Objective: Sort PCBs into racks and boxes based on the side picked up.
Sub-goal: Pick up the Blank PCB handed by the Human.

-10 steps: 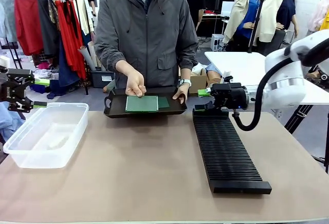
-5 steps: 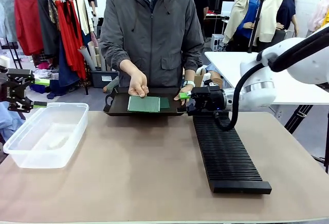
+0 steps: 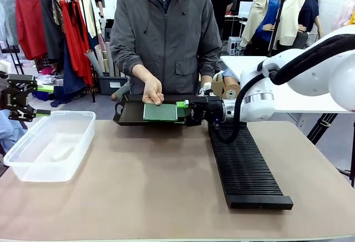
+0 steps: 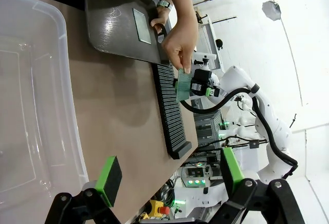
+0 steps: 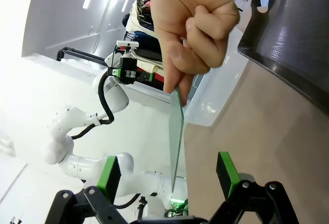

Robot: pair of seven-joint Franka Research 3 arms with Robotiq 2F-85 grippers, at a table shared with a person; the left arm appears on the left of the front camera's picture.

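Observation:
A person's hand (image 3: pixel 152 92) holds a green PCB (image 3: pixel 160 112) upright over the dark tray (image 3: pixel 128 121), plain green face toward me. My right gripper (image 3: pixel 183 112) is open at the board's right edge. In the right wrist view the PCB (image 5: pixel 176 142) stands edge-on between the spread green pads (image 5: pixel 109 175), touching neither, and the gripper (image 5: pixel 168 172) holds nothing. Another PCB (image 4: pixel 142 25), silvery side up, lies on the tray. My left gripper (image 3: pixel 34 104) hangs open and empty beside the clear box (image 3: pixel 39 167). The black rack (image 3: pixel 244 164) lies at the right.
The person stands at the far edge and steadies the tray with the other hand (image 4: pixel 160 16). A clothes rail (image 3: pixel 55 14) and a white table (image 3: pixel 266 70) stand behind. Bare brown tabletop (image 3: pixel 144 181) lies between box and rack.
The right arm has swung left from over the rack's far end to the tray. The person has shifted the held green PCB slightly right. The left arm has not moved.

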